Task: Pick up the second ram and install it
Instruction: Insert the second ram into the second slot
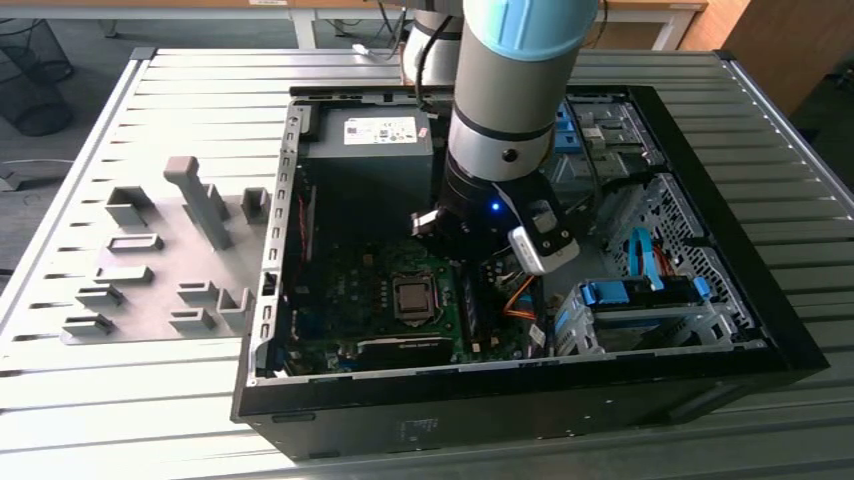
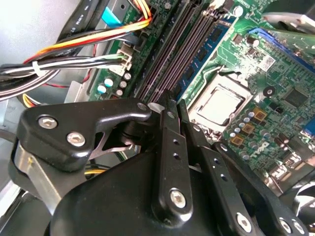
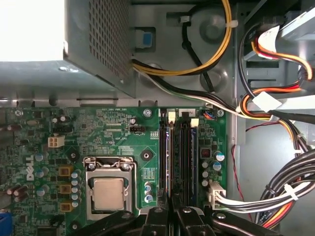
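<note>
A robot arm (image 1: 514,110) reaches down into an open black computer case (image 1: 747,290) lying on its side on a slatted metal worktop (image 1: 200,90). Its wrist hangs low over the green motherboard (image 1: 354,300), just beside the processor socket (image 1: 414,297).

In both wrist views the hand (image 3: 172,212) (image 2: 174,105) sits directly over the row of dark memory slots. Its two black fingers (image 3: 158,219) are pressed almost together, with only a thin slit between them. The second ram (image 2: 209,42), a slim blue-green stick with small dark chips, stands on edge in the slot nearest the processor socket (image 2: 219,103). It runs lengthwise away from the fingertips, and its near end meets them. In the first wrist view the same stick (image 3: 169,157) shows edge-on as a narrow line in step with the slit. From here I cannot tell whether the fingers nip its edge or merely rest against it.

Bundled orange, yellow, black and white cables (image 3: 266,105) loop past the far side of the slots. The grey power supply (image 1: 374,150) fills the case's far corner. Bright blue drive brackets (image 1: 638,292) sit in the bay on the exterior view's right. Grey holder blocks (image 1: 160,270) stand on the worktop outside the case, on the exterior view's left, well apart from the arm.
</note>
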